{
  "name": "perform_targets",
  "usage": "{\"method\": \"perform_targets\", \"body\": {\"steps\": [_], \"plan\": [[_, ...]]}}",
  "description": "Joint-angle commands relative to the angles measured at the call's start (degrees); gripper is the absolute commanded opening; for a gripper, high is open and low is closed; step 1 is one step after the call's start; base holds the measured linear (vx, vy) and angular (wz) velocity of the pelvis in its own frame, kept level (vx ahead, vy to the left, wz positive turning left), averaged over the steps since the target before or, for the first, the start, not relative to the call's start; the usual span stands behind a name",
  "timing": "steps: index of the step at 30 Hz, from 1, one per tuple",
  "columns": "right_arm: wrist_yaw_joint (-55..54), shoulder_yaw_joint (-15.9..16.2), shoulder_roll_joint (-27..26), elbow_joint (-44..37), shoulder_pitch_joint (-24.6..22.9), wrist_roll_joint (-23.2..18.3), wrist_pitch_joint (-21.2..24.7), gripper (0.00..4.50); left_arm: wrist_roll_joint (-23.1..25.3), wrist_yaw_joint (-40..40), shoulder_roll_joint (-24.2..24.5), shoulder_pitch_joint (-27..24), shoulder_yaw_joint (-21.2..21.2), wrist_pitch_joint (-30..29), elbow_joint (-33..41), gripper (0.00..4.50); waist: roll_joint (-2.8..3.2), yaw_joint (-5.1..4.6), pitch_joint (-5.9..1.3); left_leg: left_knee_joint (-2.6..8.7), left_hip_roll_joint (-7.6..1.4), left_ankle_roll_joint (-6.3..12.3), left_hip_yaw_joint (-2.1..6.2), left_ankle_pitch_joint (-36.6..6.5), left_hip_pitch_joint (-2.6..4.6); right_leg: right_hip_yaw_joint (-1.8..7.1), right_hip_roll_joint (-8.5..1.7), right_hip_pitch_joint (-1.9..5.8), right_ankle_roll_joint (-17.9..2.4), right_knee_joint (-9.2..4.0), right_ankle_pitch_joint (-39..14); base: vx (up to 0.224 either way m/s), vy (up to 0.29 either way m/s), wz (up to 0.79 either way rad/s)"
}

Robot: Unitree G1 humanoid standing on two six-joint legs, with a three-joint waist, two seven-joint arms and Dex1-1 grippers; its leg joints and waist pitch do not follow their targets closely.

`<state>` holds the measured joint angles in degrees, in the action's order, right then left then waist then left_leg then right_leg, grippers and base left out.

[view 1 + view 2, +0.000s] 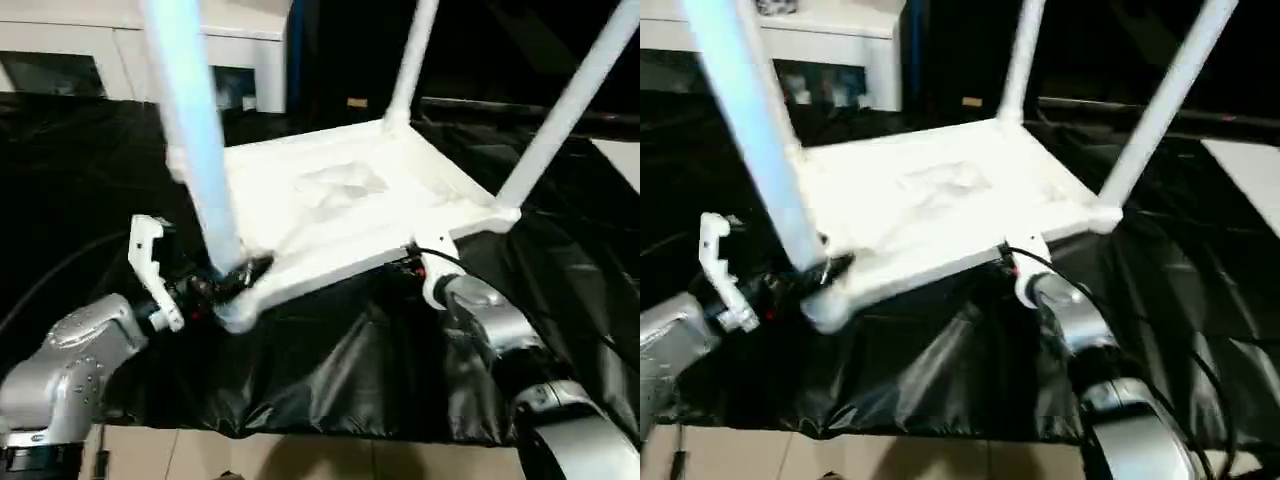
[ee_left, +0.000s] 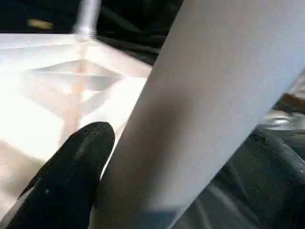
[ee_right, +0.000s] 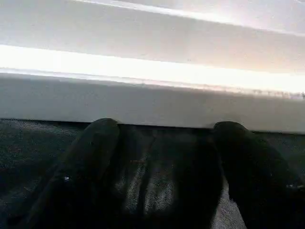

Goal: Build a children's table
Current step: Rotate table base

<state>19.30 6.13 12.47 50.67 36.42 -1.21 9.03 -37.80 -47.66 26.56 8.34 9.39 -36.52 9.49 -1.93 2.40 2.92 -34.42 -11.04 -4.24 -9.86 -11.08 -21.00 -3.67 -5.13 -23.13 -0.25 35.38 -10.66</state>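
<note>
1. The children's table (image 1: 340,210) is lying upside down on the bench, its ribbed underside facing up and its near rim raised slightly toward the camera.
2. Four legs are standing up from corner sockets: the near-left leg (image 1: 195,140) close to the camera, the far-left leg partly hidden behind it, the far leg (image 1: 412,62) behind, and the right leg (image 1: 568,112) slanting out to the right.
3. The bench is lying under a black sheet (image 1: 330,370), wrinkled and glossy, hanging over the front edge.
4. The left end effector (image 1: 238,273) is sitting at the near-left corner socket, at the base of the near-left leg. The head views show its black fingers either side of the leg base; the left wrist view shows one black finger (image 2: 71,176) pressed against the leg's side, so it is pinching the leg.
5. The right end effector (image 1: 412,262) is sitting at the near rim, toward its right end. The head views are hiding its fingers under the rim. The right wrist view is showing two black fingers (image 3: 81,176) spread apart, tips just below the white rim edge (image 3: 152,100), dark sheet between them.
6. White cabinets (image 1: 130,50) are standing behind the bench at far left.
</note>
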Motion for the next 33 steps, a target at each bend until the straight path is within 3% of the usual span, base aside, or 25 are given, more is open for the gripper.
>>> {"method": "perform_targets", "body": {"steps": [1, 5, 9, 13, 14, 21, 25, 33], "plan": [[-0.2, 0.1, -0.5, 3.0, 1.6, 1.1, -1.1, 3.58, -4.4, -5.1, 1.3, -0.2, -3.1, -3.4, 4.8, 4.40, 0.83, -0.07, -3.27, 4.64, -1.46, -1.76, 0.02, -14.5, 0.59, 2.36, -2.21, 2.50, -11.8, -3.53, -12.1, 0.000, 0.000, 0.00], [0.2, 0.1, -1.6, 5.5, 3.2, 1.4, -3.1, 3.58, -6.2, -8.0, 1.8, 0.4, -7.1, -6.1, 7.6, 4.40, 1.07, -0.45, -3.19, 4.54, -1.49, -1.76, -0.02, -14.4, 0.58, 2.44, -2.11, 2.49, -12.1, -3.63, -11.7, 0.000, 0.000, 0.00], [0.5, 0.6, -2.5, 6.1, 3.4, 1.9, -4.1, 3.58, -7.8, -8.3, 0.7, 1.4, -9.1, -7.6, 9.1, 4.40, 0.91, -0.61, -3.27, 4.49, -1.45, -1.80, -0.06, -13.6, 0.43, 2.47, -2.07, 2.69, -12.6, -3.48, -10.5, 0.000, 0.000, 0.00], [1.9, 1.1, -4.0, 7.1, 3.8, 2.1, -5.9, 3.58, -9.6, -7.5, -1.2, 3.2, -10.4, -8.8, 10.2, 4.40, 0.79, -0.84, -3.22, 4.47, -1.44, -1.98, 0.01, -14.1, 0.04, 2.51, -2.21, 2.88, -11.6, -3.65, -13.7, 0.000, 0.000, 0.00], [2.4, 1.2, -4.6, 7.5, 3.9, 2.2, -6.5, 3.58, -10.2, -7.6, -1.9, 3.8, -10.9, -9.3, 10.4, 4.40, 0.88, -0.82, -3.25, 4.37, -1.50, -2.09, -0.07, -14.2, 0.30, 2.57, -2.13, 2.64, -11.4, -3.77, -14.2, 0.000, 0.000, 0.00], [7.3, 2.3, -6.9, 6.9, 3.8, 1.9, -8.3, 3.58, -10.7, -6.7, -6.0, 7.7, -13.8, -9.0, 9.0, 4.40, 1.01, -0.78, -3.23, 4.35, -1.65, -2.77, -0.13, -14.3, 0.31, 2.63, -1.79, 2.69, -11.4, -3.78, -13.3, 0.000, 0.000, 0.00], [9.6, 2.9, -8.0, 6.6, 3.4, 2.0, -9.3, 3.58, -9.2, -5.7, -9.0, 10.9, -15.7, -7.9, 6.5, 4.40, 0.88, -1.18, -3.26, 4.40, -1.60, -2.56, -0.05, -14.1, 0.03, 2.54, -1.78, 2.95, -11.6, -3.84, -13.4, 0.000, 0.000, 0.00], [11.9, 3.2, -9.3, 6.2, 3.4, 2.3, -10.7, 3.58, -5.2, -3.6, -13.7, 15.6, -18.3, -4.9, 1.4, 4.40, 1.15, -1.74, -3.42, 4.19, -1.73, -1.41, -0.03, -13.2, 0.17, 2.51, -1.85, 3.03, -13.4, -3.79, -10.7, 0.000, 0.000, 0.00]]}}
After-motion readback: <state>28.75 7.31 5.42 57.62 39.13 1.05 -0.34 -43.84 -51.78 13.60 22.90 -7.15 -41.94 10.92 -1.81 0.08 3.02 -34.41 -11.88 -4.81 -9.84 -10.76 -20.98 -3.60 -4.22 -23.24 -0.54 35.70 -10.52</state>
